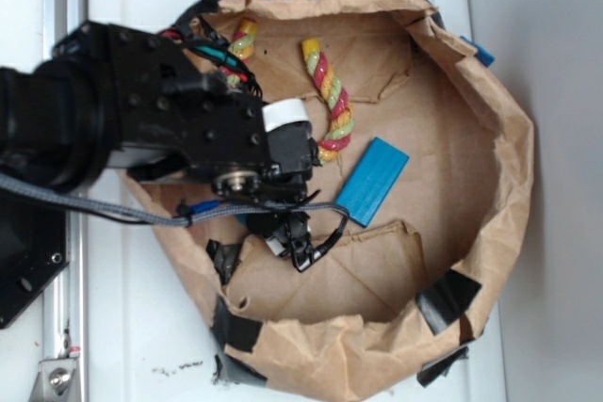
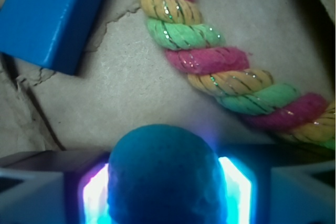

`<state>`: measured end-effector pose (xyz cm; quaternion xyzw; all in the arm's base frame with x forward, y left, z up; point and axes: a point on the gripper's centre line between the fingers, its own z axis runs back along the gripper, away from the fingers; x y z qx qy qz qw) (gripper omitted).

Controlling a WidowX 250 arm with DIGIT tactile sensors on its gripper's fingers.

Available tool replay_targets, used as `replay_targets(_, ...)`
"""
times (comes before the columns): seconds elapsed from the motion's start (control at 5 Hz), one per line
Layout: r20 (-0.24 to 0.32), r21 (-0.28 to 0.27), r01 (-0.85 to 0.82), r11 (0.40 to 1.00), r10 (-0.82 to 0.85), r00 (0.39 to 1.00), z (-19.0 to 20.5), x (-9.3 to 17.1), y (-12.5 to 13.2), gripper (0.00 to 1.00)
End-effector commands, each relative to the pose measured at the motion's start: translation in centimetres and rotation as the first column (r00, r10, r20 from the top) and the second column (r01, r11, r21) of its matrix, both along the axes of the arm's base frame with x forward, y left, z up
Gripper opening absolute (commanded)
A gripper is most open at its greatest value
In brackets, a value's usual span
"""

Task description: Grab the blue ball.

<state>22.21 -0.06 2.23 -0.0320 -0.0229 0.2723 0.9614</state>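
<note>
Clamped between both fingers, the blue ball sits just below the rope; only lifting remains.

Arm lowered into paper-lined bin

The gripper was positioned over the brown paper, near a blue block and a braided rope.

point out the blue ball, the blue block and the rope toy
blue ball (image 2: 164, 177), wrist view, middle of its dimpled front
blue block (image 1: 372, 181), exterior view, centre of its flat top
rope toy (image 2: 210, 61), wrist view, a pink strand mid-length
</note>
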Motion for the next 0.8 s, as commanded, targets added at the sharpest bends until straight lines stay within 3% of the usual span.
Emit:
replay_targets(0.0,0.097,-0.021,0.182,0.983,-0.179,0.979,5.5,-0.8,1.1,0.00)
replay_targets(0.2,0.173,0.084,0.282,0.956,-0.292,0.940,10.5,-0.9,1.7,0.00)
replay_targets(0.4,0.182,0.108,0.368,0.924,-0.382,0.906,14.8,-1.1,2.4,0.00)
replay_targets(0.6,0.147,0.100,0.422,0.901,-0.433,0.889,16.0,-0.7,2.9,0.00)
